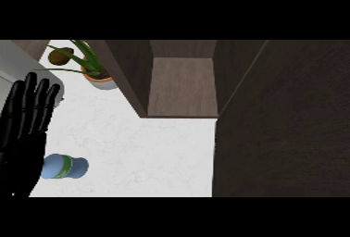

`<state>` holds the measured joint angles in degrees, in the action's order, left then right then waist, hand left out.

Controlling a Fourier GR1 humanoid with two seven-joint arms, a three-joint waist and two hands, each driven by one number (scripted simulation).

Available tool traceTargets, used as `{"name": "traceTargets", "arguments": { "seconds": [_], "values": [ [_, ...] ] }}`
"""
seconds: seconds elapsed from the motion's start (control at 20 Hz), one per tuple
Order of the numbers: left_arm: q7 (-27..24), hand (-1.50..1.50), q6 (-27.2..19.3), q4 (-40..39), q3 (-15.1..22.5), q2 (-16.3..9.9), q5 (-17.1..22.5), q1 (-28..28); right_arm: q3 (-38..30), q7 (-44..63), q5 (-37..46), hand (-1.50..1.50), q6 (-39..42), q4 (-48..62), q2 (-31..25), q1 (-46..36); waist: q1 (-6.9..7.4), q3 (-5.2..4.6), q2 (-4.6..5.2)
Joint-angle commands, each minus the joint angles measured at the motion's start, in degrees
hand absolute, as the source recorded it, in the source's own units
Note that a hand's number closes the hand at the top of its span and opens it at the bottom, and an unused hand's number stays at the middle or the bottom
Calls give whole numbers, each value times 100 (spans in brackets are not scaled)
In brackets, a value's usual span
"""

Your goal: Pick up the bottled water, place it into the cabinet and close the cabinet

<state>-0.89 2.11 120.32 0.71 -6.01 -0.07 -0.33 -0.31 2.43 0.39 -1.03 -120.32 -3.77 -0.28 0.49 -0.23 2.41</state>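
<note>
White counter (pixel 137 139): blue bottle (pixel 64 167) standing upright, green band, near front edge.
Left hand (pixel 24 134): fingers straight and apart, pointing up, just beside bottle at left edge.
Cabinet (pixel 182 85): door (pixel 287 125) open, wooden shelf bare.
Back left: potted plant (pixel 92 65), brown fruit (pixel 60 56).

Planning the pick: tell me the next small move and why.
Probably bring the left hand down and curl it round the bottled water. The hand is open, fingers straight, right beside the bottle on the counter, and the cabinet already stands open.
</note>
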Motion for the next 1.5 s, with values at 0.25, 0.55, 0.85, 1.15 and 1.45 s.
{"name": "traceTargets", "arguments": {
  "seconds": [0.25, 0.55, 0.85, 1.15, 1.45],
  "values": [
    [185, -150, -1365, 1052, -967, 420, -884, 1296, 96, 136, 171, -150, 271, -522, -247, 986, 85, 25, -310],
    [849, -150, -2526, 1930, -61, 595, 343, 2487, 448, 484, -1080, -150, 1018, -1546, -261, 2119, -37, 25, -306],
    [323, -150, -3099, 2763, 1484, 599, -245, 3832, 337, 833, -1248, -150, 1031, -2145, -319, 2444, 15, 25, -281],
    [353, -150, -2932, 3054, 1423, 600, -194, 4168, 679, 651, -1158, -150, 1197, -2782, -188, 3228, -49, 25, -279],
    [-237, -150, -3084, 2702, 1808, 600, -292, 4482, 342, 311, -1567, -150, 1581, -2867, -402, 3874, -80, 27, -286]
  ]
}}
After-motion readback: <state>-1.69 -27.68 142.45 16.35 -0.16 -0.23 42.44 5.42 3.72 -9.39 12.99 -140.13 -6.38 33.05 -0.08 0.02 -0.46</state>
